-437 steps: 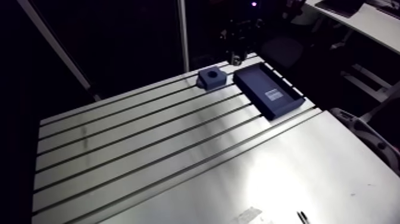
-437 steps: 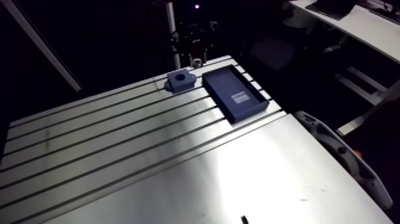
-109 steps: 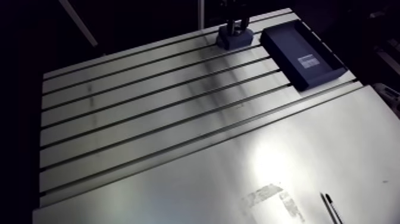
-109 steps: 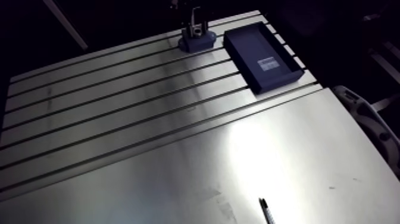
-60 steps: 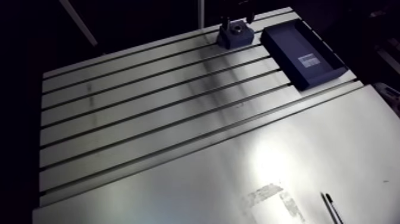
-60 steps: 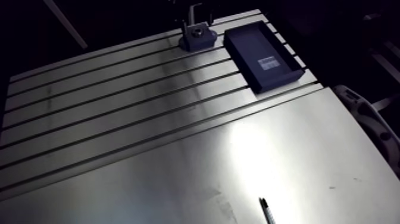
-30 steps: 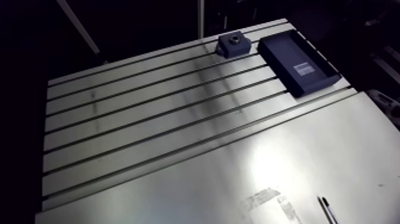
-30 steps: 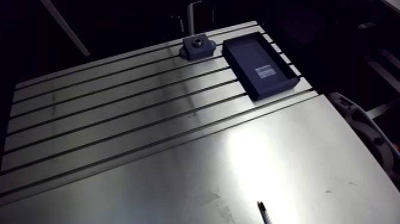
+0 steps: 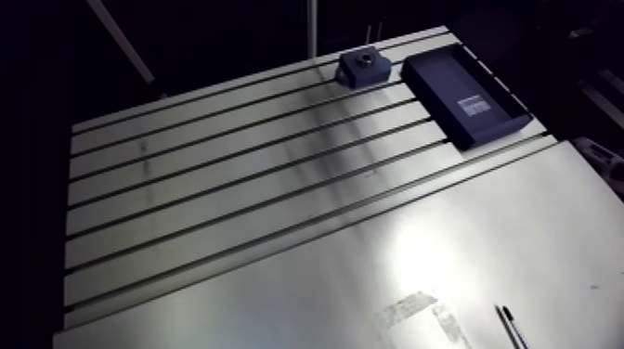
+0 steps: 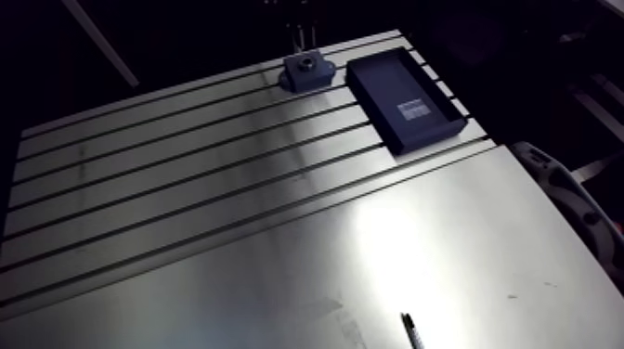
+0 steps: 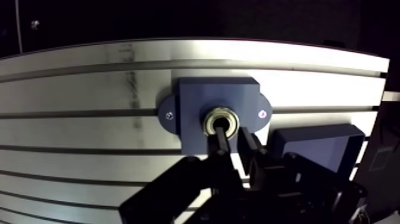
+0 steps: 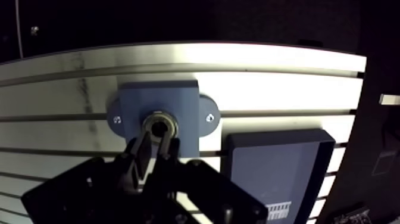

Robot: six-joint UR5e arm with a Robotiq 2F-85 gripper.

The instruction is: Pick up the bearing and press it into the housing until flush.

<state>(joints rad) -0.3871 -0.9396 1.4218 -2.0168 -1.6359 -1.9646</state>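
So, jaws: in the wrist view the gripper (image 12: pixel 156 140) has its two fingers (image 12: pixel 141 152) a little apart with nothing between them, so it's holding nothing.
Bearing: the bearing (image 11: pixel 220 123) sits in the bore of the housing (image 11: pixel 196 101), right at the fingertips, with a metal ring showing round the dark hole.
Flush or not: honestly can't tell from this angle. It looks seated, but a small tilt wouldn't show.
Step, my guess: pick-up looks done, so this is the pressing or checking stage.
What could go wrong: if the ring is cocked and the fingers push on one side only, it could jam in the bore. The narrow fingertips could also slip into the centre hole instead of landing on the ring.
Housing hold-down: there's a screw (image 11: pixel 169 115) in each ear, so it probably won't slide, but I can't confirm they're tight.
Around: a dark blue tray (image 9: pixel 464 88) with a white label (image 10: pixel 415 109) inside sits just right of the housing, both at the far edge of the slotted table (image 9: pixel 232 186). A pen (image 10: pixel 409 329) lies well apart at the near right.
In the way: nothing between gripper and housing. The tray wall is the only close thing, on the right, if the wrist swings.
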